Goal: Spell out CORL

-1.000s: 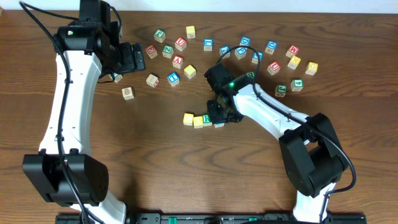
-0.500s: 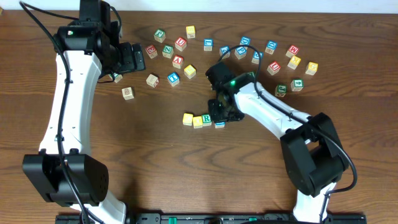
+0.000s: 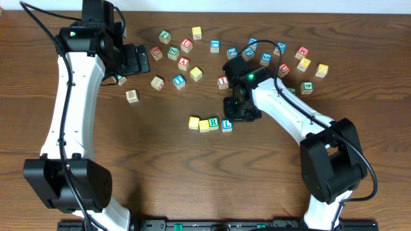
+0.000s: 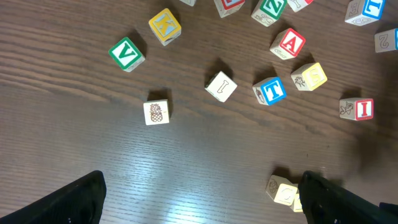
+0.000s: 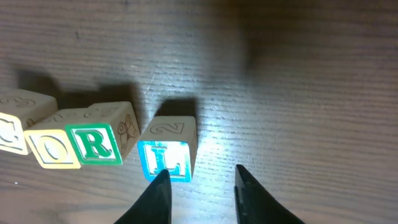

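Both arms are the same build: long white shells for the links, chunky black housings at every joint. The left arm (image 3: 67, 96) and right arm (image 3: 286, 112) each have a big rounded black joint near the white base end (image 3: 67, 183). Thin black cables (image 3: 36, 19) run loose along the outside. A tiny green light (image 3: 250, 77) glows on the right arm's black wrist block. The right gripper (image 5: 205, 199) has plain matte black, tapered fingers. The left gripper (image 4: 208, 199) looks black too, just blockier.
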Controlling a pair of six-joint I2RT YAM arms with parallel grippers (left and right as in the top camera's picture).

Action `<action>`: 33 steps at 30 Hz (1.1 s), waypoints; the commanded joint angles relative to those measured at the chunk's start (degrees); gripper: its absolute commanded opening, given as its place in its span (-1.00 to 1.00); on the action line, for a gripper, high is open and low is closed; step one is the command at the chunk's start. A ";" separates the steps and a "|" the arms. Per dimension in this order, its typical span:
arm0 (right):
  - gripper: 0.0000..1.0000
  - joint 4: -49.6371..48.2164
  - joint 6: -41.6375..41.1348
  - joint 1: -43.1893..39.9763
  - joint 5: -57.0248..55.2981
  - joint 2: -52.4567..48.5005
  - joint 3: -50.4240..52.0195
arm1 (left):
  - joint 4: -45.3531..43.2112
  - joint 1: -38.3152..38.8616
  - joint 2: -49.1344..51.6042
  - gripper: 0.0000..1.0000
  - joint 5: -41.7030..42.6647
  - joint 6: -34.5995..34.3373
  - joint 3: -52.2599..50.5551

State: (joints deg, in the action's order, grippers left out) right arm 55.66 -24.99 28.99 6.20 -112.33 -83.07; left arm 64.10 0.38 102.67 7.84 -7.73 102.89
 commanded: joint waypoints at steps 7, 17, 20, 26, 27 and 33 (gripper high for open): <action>-0.51 1.03 -0.31 -0.17 -1.57 0.07 3.61 | 0.13 -0.20 0.33 0.96 0.55 -0.55 -0.50; -0.48 0.37 -2.38 0.92 -1.57 -0.70 4.94 | 0.13 -0.20 0.33 0.95 0.55 -0.55 -0.50; -0.47 -0.20 -2.47 1.18 -1.55 -1.22 5.07 | 0.13 -0.20 0.33 0.96 0.52 -0.55 -0.50; -0.46 -1.73 -2.58 1.51 -0.81 -1.25 5.09 | 0.13 -0.20 0.33 0.96 0.52 -0.55 -0.52; -0.46 -2.23 -2.64 1.70 -0.35 -1.25 5.09 | 0.13 -0.20 0.33 0.95 0.52 -0.55 -0.52; -0.44 -4.70 -2.86 2.29 0.37 -1.25 5.09 | 0.13 -0.20 0.33 0.96 0.52 -0.55 -0.52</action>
State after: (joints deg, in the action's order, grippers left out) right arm 51.42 -26.79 30.87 6.00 -113.03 -78.24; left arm 64.10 0.38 102.67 7.84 -7.73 102.87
